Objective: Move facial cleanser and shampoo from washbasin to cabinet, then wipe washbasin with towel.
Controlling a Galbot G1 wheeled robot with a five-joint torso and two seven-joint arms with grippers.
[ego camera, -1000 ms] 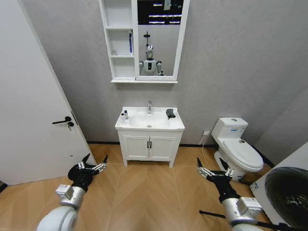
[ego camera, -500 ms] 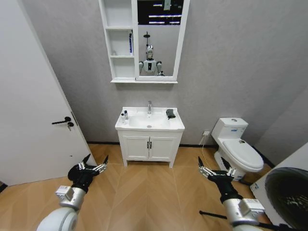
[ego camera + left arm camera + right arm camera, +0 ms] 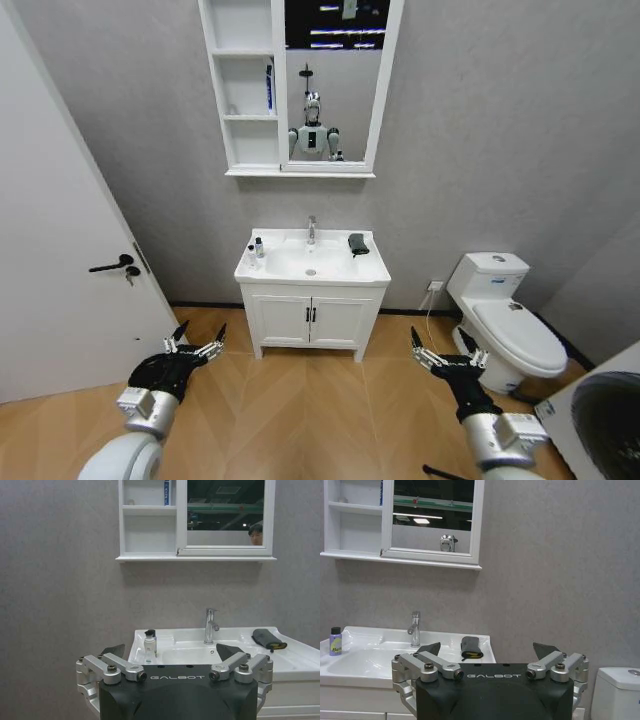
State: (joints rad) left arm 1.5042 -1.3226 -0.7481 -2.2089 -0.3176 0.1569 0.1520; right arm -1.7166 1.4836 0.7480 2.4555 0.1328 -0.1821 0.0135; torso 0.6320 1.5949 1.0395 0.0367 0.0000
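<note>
Standing back from the white rectangular ceramic washbasin (image 3: 312,262) with its chrome faucet (image 3: 311,229), the robot holds both arms out in front, above the height of its top, well apart from it. Its left hand (image 3: 194,345) and right hand (image 3: 440,353) are both spread wide, holding nothing. Small bottles (image 3: 257,247) stand at the basin's left edge, and a dark grey-black towel (image 3: 357,242) lies at its right rear corner. Above hangs the tall white three-compartment cabinet (image 3: 241,85) beside its mirror.
</note>
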